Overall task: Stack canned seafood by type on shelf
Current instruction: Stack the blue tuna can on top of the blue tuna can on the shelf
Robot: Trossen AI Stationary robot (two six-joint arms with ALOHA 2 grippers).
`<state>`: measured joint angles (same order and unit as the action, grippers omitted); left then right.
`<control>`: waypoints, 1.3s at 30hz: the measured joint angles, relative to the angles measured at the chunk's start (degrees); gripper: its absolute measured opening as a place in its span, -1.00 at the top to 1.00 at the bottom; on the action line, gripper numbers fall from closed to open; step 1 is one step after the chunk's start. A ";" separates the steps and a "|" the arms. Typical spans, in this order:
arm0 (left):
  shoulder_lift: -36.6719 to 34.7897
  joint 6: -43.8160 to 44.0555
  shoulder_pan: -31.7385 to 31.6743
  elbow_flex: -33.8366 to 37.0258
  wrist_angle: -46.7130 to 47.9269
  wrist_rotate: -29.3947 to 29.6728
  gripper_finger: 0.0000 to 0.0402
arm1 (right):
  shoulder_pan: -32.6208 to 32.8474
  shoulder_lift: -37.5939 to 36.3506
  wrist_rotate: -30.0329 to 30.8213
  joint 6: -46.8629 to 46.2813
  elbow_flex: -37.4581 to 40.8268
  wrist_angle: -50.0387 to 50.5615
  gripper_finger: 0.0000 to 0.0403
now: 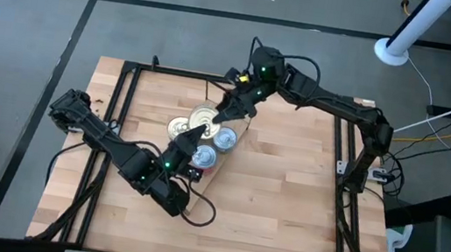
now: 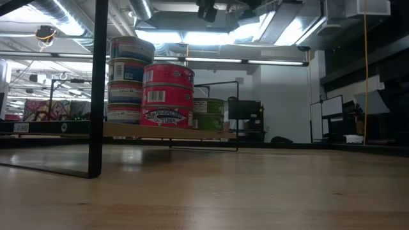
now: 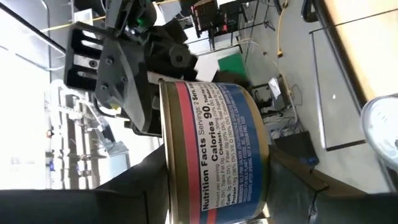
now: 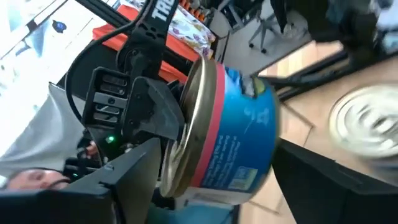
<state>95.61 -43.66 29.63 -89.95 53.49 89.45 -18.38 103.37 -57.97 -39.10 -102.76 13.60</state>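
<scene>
Left claw (image 1: pixel 190 146) clamped on blue-red can (image 3: pixel 214 149); right claw (image 1: pixel 225 114) just beyond, fingers apart. We lower it square onto matching stack, then release.

Bright ceiling glare, blurred wrist views

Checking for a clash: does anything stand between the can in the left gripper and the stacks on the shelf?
Yes: the right gripper hangs close against the far side of the can that the left gripper holds, over the stacked cans on the shelf.
</scene>
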 joint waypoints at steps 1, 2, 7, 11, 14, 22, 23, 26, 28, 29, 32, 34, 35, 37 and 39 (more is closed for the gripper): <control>0.00 0.48 0.00 0.00 0.00 -0.07 0.01 | -0.51 0.00 -0.03 1.34 0.00 -0.10 -0.50; 0.00 1.05 0.00 0.00 0.04 -0.40 0.01 | -1.10 0.00 0.07 2.41 0.00 -0.44 -0.50; -0.31 5.61 0.09 0.04 1.76 -0.72 0.02 | -3.96 -0.04 0.50 6.45 -0.04 -0.48 -0.50; -2.30 13.74 0.07 0.04 7.74 -0.02 0.02 | -6.73 -0.31 -0.11 8.30 -0.04 0.02 -0.50; -3.92 23.09 0.21 0.04 13.33 -0.44 0.02 | -8.85 -1.16 -0.07 11.70 -0.04 0.78 -0.51; -5.79 45.20 0.37 0.04 29.75 -9.72 0.02 | -11.83 -4.17 7.55 28.40 -0.07 12.95 -0.51; -5.79 47.48 0.29 0.04 31.78 -11.18 0.02 | -11.74 -4.53 9.39 31.06 -0.05 15.09 -0.51; -5.86 51.95 -0.31 0.66 34.88 -14.18 0.02 | -10.58 -5.18 14.88 38.36 -0.04 20.45 -0.51; -5.86 53.13 -0.74 1.39 35.99 -16.30 0.02 | -9.40 -5.20 17.15 41.00 -0.04 23.13 -0.51; -5.84 53.52 -1.03 1.77 36.19 -17.67 0.02 | -8.77 -5.20 17.58 42.00 0.06 24.07 -0.51; -5.86 53.86 -2.03 3.66 35.54 -21.20 0.02 | -6.39 -5.20 17.51 44.15 1.87 23.22 -0.51; -5.80 53.98 -2.38 5.31 35.67 -22.62 0.02 | -4.70 -5.18 17.92 44.36 3.58 22.44 -0.51; -5.79 53.94 -2.57 5.95 35.61 -22.56 0.02 | -3.98 -5.18 18.45 44.42 4.38 21.90 -0.51; -5.80 53.62 -2.91 7.07 35.49 -22.41 0.02 | -2.63 -5.18 19.79 45.35 6.00 20.32 -0.51; -5.79 53.89 -3.24 8.15 35.46 -22.76 0.02 | -1.56 -5.18 20.99 45.87 7.67 19.47 -0.51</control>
<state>89.82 10.23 26.38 -81.80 88.95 66.69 -19.94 98.19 -36.98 6.77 -95.09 33.08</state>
